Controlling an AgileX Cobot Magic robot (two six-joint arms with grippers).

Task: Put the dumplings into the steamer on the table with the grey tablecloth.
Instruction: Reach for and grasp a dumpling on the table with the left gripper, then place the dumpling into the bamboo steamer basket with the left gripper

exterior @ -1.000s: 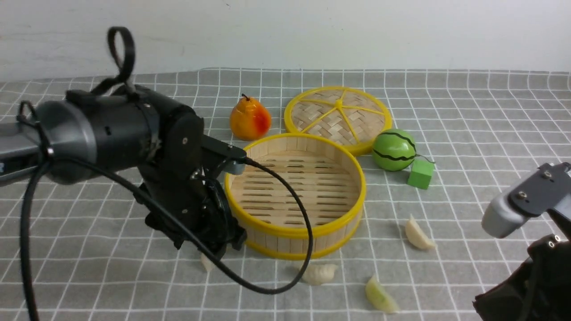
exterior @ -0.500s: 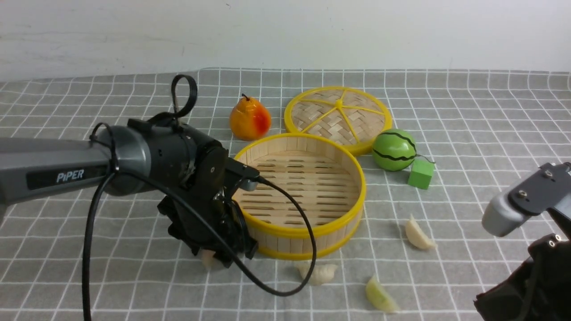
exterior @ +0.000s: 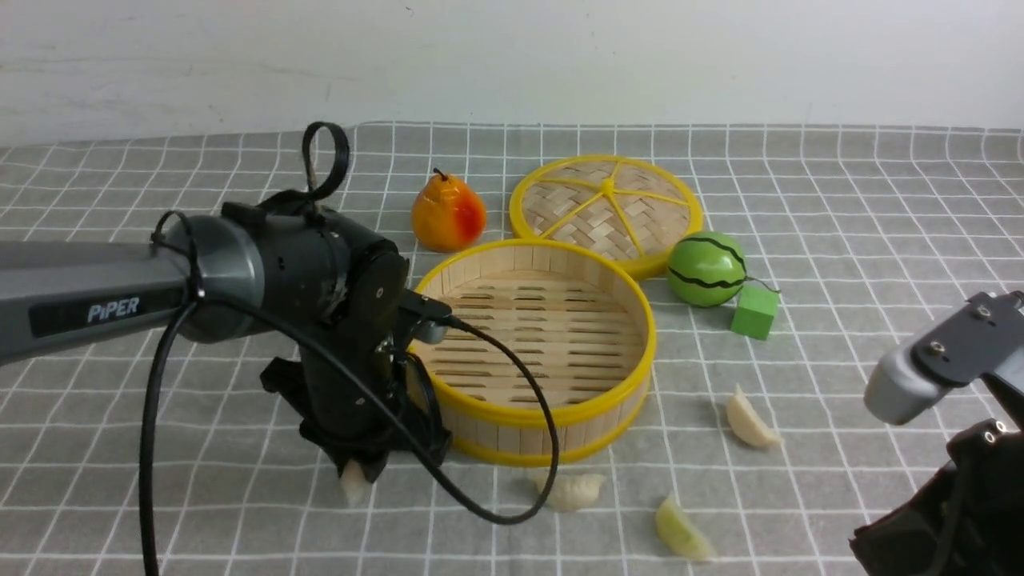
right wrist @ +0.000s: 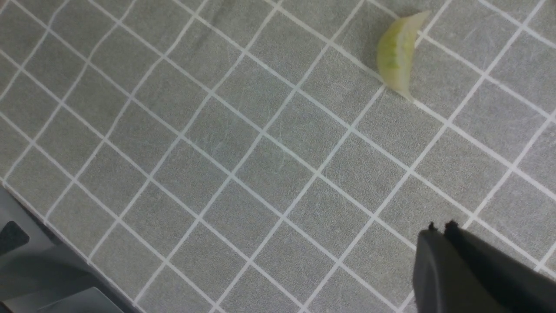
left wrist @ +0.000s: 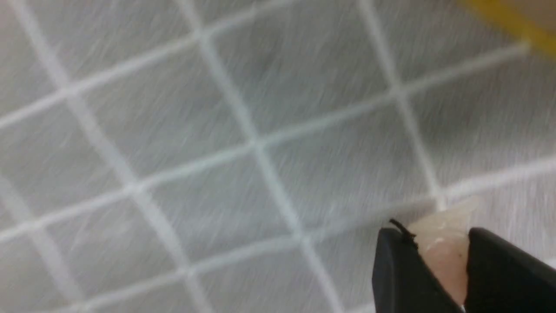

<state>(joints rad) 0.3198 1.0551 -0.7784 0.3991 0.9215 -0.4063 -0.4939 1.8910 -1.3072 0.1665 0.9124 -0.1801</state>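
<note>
Your grey tablecloth (exterior: 840, 200) covers the whole work surface. Your left arm (exterior: 96, 300) reaches in low across it and ends just beside the near-left wall of the steamer (exterior: 552, 416), which sits mid-cloth. Just behind the steamer the woven lid (exterior: 608, 208) lies flat. The toy watermelon (exterior: 707, 269) stands at the lid's right, the toy pear (exterior: 448, 214) at its left, and a green cube (exterior: 754, 312) sits just beside the watermelon on its near side.

Your left gripper (left wrist: 434, 234) is clamped on the pinkish dumpling (exterior: 353, 485) by the steamer's near-left. That wrist view is blurred, so you can't tell whether the dumpling is clear of the cloth.

The front white dumpling (exterior: 570, 490) lies on the cloth near the steamer's front wall. The yellow-green dumpling (exterior: 682, 538) is nearer you, and the right-hand white dumpling (exterior: 750, 420) lies off the steamer's right side.

Your right gripper (right wrist: 439, 228) hangs over bare cloth with its jaws pressed together, holding nothing, apart from the yellow-green dumpling.
</note>
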